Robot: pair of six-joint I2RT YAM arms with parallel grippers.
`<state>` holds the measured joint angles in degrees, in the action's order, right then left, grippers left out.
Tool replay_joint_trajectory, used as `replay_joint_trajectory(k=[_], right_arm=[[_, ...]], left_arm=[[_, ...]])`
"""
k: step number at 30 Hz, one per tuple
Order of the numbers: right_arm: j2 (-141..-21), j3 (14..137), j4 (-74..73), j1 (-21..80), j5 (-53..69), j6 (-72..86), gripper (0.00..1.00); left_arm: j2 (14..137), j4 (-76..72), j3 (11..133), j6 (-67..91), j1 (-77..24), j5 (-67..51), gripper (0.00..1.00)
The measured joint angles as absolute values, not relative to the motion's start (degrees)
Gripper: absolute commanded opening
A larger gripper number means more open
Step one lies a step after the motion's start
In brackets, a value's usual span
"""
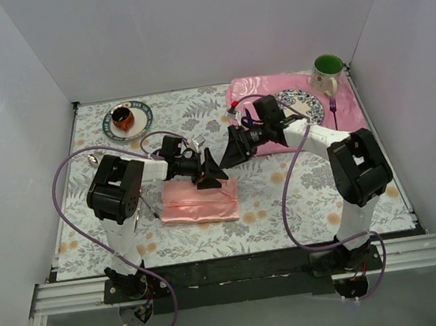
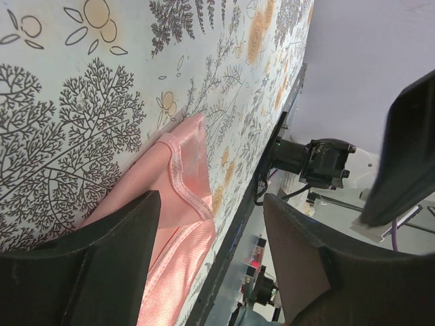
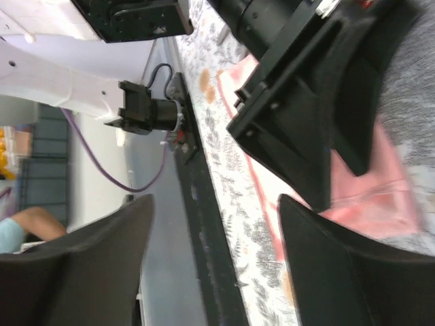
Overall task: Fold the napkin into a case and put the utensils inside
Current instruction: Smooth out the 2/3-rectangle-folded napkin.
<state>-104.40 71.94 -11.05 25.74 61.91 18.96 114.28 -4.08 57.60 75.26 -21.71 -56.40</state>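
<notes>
**Table stock: two open grippers, one folded napkin**

**Arms, 2.**
- Left arm: the elbow is raised over its base and the forearm reaches right toward the middle of the table. The left gripper hangs over the far edge of the napkin. Its fingers are spread with nothing held between them. From the wrist view, one finger overlaps the cloth, but contact cannot be told.
- Right arm: the forearm stretches left and away from its base, passing over the near-left corner of the placemat. The right gripper points at the left gripper and sits just beside it. Its jaws are wide apart and empty.

**Napkin, 1.** Plain salmon-pink cloth, folded into a flat oblong. It lies on the leaf-patterned table, left of centre, between the two arms. Its long axis runs left to right, with the right end slightly nearer the arm bases. A stitched hem shows at one corner in the left wrist view.

**Other items, left to right.**
- Saucer, 1, at the far left.
- Brown cup, 1, standing on the saucer.
- Placemat, 1, bright pink, at the far right.
- Plate, 1, on the placemat.
- Mug, 1, green inside, at the placemat's far edge.
- Purple fork, 1, just right of the plate.
</notes>
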Motion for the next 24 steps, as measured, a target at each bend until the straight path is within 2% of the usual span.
replay_joint_trajectory(k=[2,9,17,24], right_arm=[[-104.3,69.7,-6.2,27.1,61.5,22.8,0.99],[-99.6,43.6,24.9,28.6,55.5,46.2,0.99],[-99.1,36.4,48.5,29.2,49.7,60.5,0.99],[-99.3,37.3,51.8,31.9,46.7,63.2,0.99]], left_arm=[[114.3,-4.1,57.6,75.3,-21.7,-56.4,0.63],[114.5,-4.2,57.7,75.6,-21.6,-56.7,0.63],[114.6,-4.3,57.7,75.7,-21.5,-56.8,0.63],[114.6,-4.2,57.7,75.7,-21.5,-56.8,0.63]])
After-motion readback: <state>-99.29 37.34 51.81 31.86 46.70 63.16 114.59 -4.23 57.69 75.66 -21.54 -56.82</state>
